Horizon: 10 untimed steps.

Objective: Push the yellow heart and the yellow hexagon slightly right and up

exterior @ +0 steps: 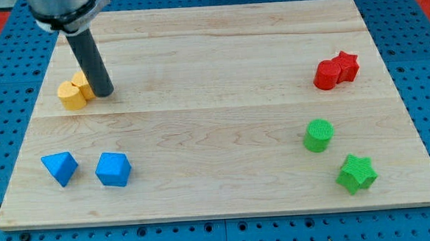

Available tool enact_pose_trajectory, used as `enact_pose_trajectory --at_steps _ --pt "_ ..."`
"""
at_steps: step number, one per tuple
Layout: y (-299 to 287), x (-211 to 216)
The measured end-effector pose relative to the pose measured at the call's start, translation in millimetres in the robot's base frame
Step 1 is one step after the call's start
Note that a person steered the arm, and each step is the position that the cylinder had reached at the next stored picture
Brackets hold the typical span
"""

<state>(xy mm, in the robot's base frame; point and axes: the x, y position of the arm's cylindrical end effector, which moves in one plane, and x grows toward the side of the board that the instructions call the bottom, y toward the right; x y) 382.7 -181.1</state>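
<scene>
Two yellow blocks sit together at the view's upper left of the wooden board (pixel 215 128). The nearer one (pixel 71 95) looks like the heart. The one behind it (pixel 81 82), partly hidden by the rod, I take for the hexagon. My tip (pixel 103 92) rests on the board just right of the yellow pair, touching or almost touching them. The dark rod slants up and to the left from the tip.
Two blue blocks lie at the lower left: a triangular one (pixel 60 168) and a faceted one (pixel 113 169). A red block (pixel 327 74) and a red star (pixel 346 65) touch at the upper right. A green cylinder (pixel 319 135) and a green star (pixel 356 173) lie at the lower right.
</scene>
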Motion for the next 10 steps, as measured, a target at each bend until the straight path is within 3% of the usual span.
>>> enact_pose_trajectory --at_steps 1,2,3,5,6,8,9,10 --pt "6.3 -20.9" --pt "31.8 10.1" --pt "21.2 66.8" --pt "-92.0 85.1" --pt "-89.0 74.5" --pt "11.0 14.2" --pt "37.3 33.1" --pt "-6.1 51.5"
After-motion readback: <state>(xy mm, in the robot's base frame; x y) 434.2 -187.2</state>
